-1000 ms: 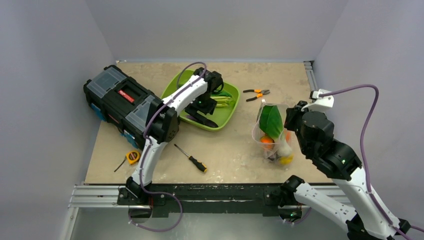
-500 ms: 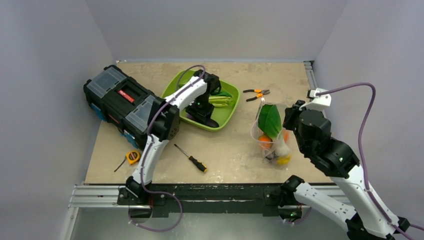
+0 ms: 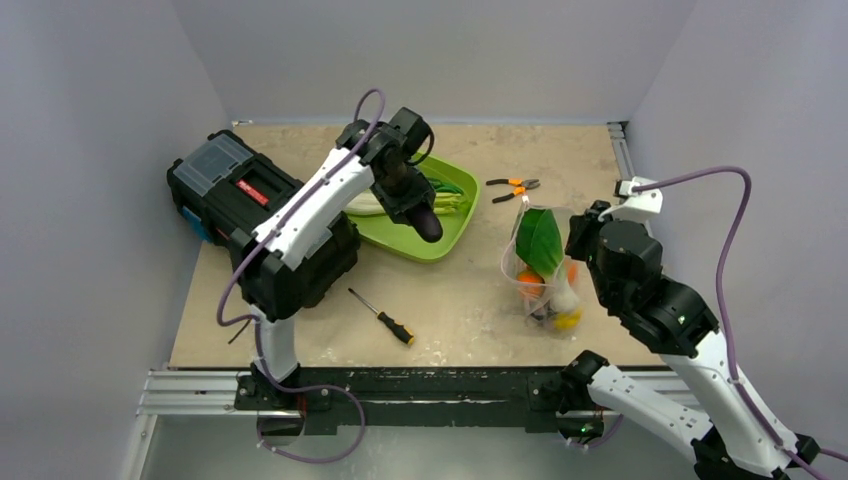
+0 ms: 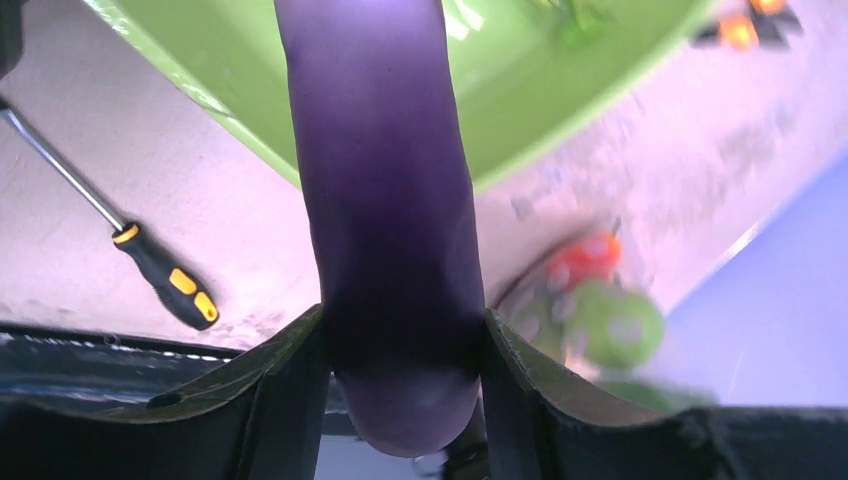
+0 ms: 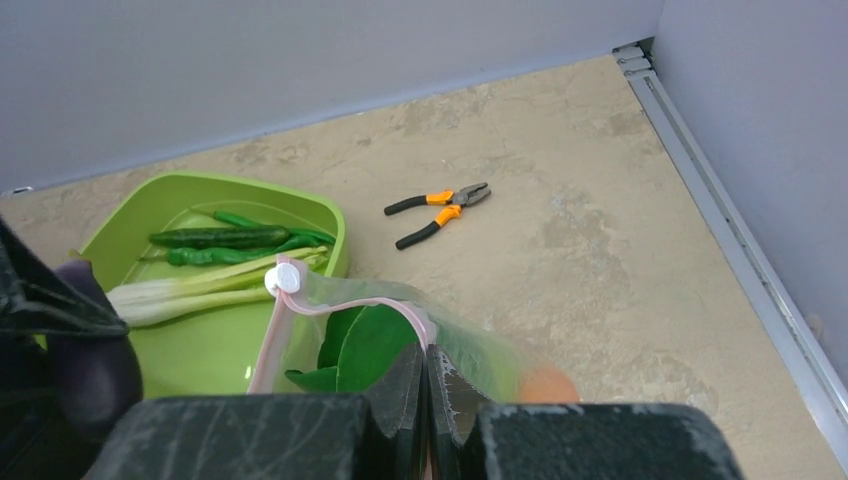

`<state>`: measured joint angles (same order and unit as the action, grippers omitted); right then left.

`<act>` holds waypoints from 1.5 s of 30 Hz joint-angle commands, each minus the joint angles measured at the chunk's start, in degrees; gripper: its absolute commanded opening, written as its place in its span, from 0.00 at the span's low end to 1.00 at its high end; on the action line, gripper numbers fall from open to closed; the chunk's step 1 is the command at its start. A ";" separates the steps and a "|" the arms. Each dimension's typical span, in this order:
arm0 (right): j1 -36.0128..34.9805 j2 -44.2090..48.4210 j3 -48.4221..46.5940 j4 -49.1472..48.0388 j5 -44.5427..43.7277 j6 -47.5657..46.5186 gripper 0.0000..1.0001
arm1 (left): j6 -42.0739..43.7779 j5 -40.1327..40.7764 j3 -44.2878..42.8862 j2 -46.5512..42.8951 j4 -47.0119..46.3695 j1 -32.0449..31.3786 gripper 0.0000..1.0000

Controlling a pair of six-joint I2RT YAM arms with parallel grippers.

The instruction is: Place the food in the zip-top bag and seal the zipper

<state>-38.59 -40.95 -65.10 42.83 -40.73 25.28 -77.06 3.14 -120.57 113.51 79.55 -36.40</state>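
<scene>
A: Where was the eggplant (image 4: pixel 380 180)?
B: Clamped in the left gripper (image 4: pixel 400 385), jaws about half closed around it, hanging above the green tray's (image 3: pixel 455 235) near edge.
A: And a second before?
B: That gripper was down in the tray, wider open; it had since closed and lifted.
A: The bag (image 3: pixel 540 265)?
B: Right of the tray, its rim pinched in the fully closed right gripper (image 5: pixel 427 385), as before.

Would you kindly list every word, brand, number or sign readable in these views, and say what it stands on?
No text can be read.
Red label on the toolbox: pale marks, too small to read.
Screwdriver, pliers, tray, zip-top bag: no lettering visible.
</scene>
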 commanded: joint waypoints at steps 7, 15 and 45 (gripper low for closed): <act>0.13 0.04 1.28 -6.12 2.60 1.82 0.00 | 40.45 -17.83 19.22 -24.65 -23.99 -5.10 0.00; 0.10 0.26 2.60 -9.58 8.65 -3.84 0.00 | 58.76 -38.78 17.89 -27.37 -19.43 -8.29 0.00; 0.01 -1.84 5.85 -26.85 28.52 -27.11 0.00 | 28.99 -63.72 25.27 -19.12 -30.77 -11.85 0.12</act>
<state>-38.57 -43.51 -59.44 23.18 -13.23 0.80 -37.30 -58.04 -97.78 96.18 60.10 -48.03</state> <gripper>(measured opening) 0.004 0.499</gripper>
